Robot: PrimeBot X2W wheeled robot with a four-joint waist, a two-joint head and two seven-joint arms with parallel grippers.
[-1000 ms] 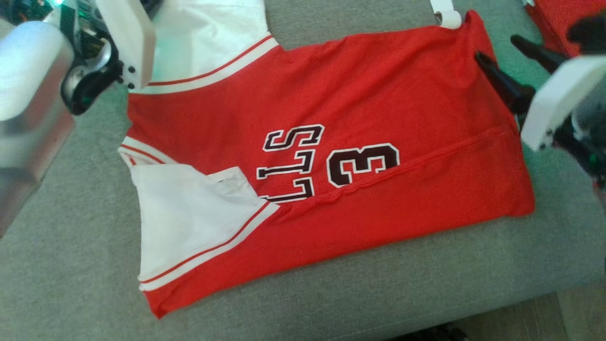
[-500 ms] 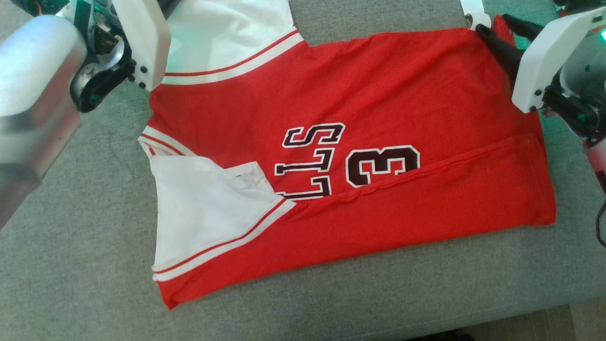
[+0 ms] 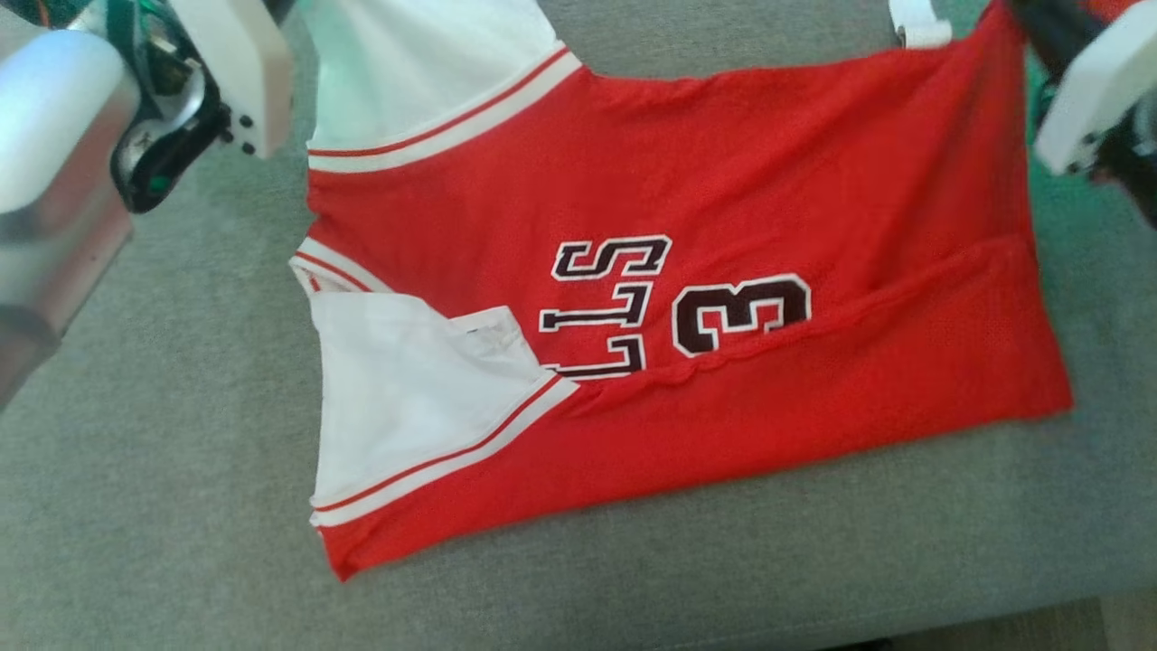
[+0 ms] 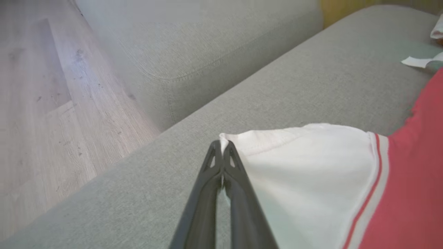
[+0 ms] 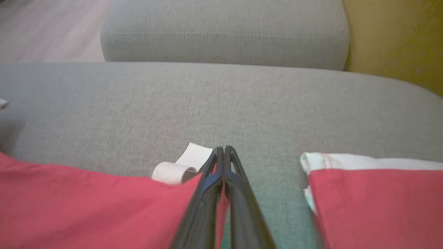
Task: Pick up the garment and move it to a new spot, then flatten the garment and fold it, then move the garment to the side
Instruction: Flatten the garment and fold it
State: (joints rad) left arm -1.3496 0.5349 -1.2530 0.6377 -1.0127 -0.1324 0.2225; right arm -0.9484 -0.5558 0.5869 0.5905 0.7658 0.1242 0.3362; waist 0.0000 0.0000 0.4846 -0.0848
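A red jersey (image 3: 687,208) with white sleeves and dark lettering lies spread on the grey sofa seat (image 3: 163,470), its near long edge folded over the front. My left gripper (image 4: 222,143) is shut on the corner of the far white sleeve (image 4: 304,162). The right gripper (image 5: 224,149) is shut on the far corner of the red hem (image 5: 104,204), beside a curled white tag (image 5: 174,170). In the head view the hem corner (image 3: 999,36) is drawn toward the right arm's white housing (image 3: 1089,86), and the far edge runs taut.
A second red and white garment (image 5: 373,200) lies on the seat just right of the held hem. The sofa's grey backrest (image 5: 225,31) rises behind, with a yellow surface (image 5: 398,38) beside it. Wooden floor (image 4: 38,103) lies past the seat's left end.
The right gripper, open beside the hem a second ago, moved to the far hem corner and shut on it. The corner has not risen. The head view has shifted somewhat.
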